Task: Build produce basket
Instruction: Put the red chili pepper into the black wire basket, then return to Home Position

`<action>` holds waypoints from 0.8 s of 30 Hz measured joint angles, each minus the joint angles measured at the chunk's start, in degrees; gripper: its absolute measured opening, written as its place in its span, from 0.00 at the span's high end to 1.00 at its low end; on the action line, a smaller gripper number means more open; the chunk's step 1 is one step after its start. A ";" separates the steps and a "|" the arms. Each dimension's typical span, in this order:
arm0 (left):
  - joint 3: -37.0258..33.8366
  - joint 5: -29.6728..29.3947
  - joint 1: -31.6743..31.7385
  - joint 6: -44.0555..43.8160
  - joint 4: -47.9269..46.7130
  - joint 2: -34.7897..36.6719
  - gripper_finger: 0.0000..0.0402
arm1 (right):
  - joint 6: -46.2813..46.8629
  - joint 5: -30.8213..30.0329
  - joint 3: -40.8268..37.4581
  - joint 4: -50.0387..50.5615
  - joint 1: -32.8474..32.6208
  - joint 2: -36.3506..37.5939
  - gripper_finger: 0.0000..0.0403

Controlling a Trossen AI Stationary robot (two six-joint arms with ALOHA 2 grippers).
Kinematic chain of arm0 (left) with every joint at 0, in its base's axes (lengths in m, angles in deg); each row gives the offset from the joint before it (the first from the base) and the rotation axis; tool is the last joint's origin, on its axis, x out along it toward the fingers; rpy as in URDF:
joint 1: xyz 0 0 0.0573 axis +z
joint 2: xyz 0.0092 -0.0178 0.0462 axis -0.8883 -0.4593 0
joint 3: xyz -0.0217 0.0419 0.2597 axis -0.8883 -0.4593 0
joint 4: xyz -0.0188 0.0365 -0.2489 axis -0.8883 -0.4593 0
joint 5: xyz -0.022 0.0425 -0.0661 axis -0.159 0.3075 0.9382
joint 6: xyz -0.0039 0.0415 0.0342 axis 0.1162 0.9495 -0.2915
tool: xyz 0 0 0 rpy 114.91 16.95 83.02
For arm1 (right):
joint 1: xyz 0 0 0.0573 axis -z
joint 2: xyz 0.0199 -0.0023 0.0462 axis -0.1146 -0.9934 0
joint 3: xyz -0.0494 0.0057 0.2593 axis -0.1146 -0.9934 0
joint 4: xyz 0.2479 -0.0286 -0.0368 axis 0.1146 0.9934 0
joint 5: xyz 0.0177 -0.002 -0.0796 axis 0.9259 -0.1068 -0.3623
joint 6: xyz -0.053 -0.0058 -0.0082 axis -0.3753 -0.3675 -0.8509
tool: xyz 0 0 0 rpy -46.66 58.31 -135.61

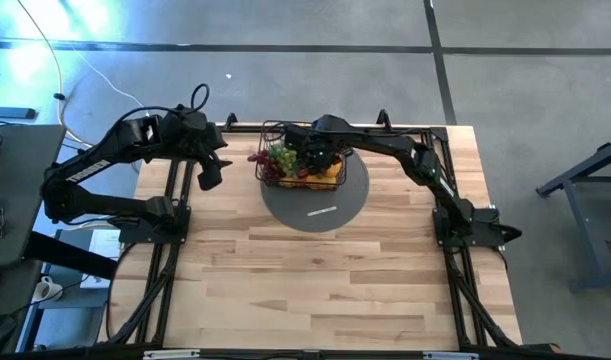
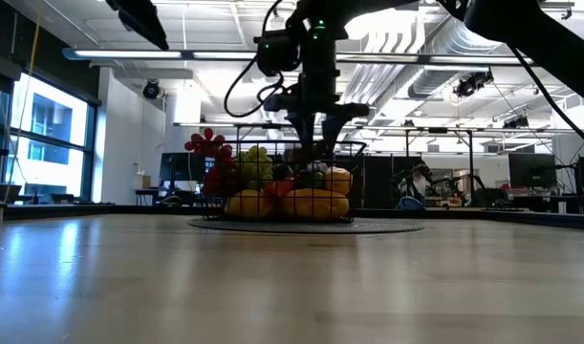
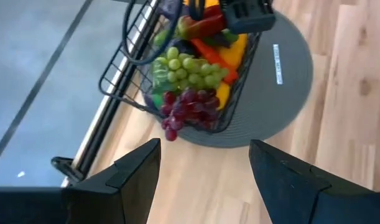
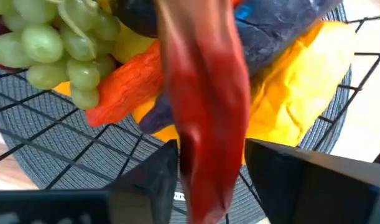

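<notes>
A pale butcher-block table (image 1: pixel 315 280) stands on a grey concrete floor, and the low view looks across it into a large hall with ceiling strip lights. Toward twelve o'clock on the tabletop lies a round grey mat (image 1: pixel 330 205), and on its ten o'clock part sits the black wire basket (image 1: pixel 270 130), already heaped with produce: green grapes (image 3: pixel 190 65), purple grapes (image 3: pixel 190 107) spilling over the rim, an orange carrot (image 4: pixel 124 87), and yellow fruit (image 2: pixel 311 204) along the bottom. The right gripper (image 4: pixel 205 168) is lowered into the basket from above, its fingers set apart on either side of a long red pepper (image 4: pixel 205 112) that stands between them; whether they press on it or have just let go is hard to judge from this close. The left gripper (image 1: pixel 209 172) hangs at nine o'clock of the basket, near but apart from it, its fingers spread with nothing between them.
</notes>
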 joint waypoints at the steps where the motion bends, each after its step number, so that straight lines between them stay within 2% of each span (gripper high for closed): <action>1: 0.00 0.44 -0.02 -0.20 0.00 0.05 0.41 | 0.18 0.40 0.00 0.23 0.18 0.05 0.57; 6: -0.01 3.46 -0.01 -1.67 -0.45 0.52 0.41 | 0.77 -0.67 0.02 -0.09 0.42 2.20 0.49; 11: -0.82 6.19 -0.15 -4.14 -0.70 3.13 0.41 | 0.36 -3.69 0.07 -1.06 0.23 4.32 0.48; 24: -22.15 8.69 -0.15 -11.52 15.60 21.98 0.41 | 0.42 -7.92 0.07 -8.72 -3.52 8.50 0.48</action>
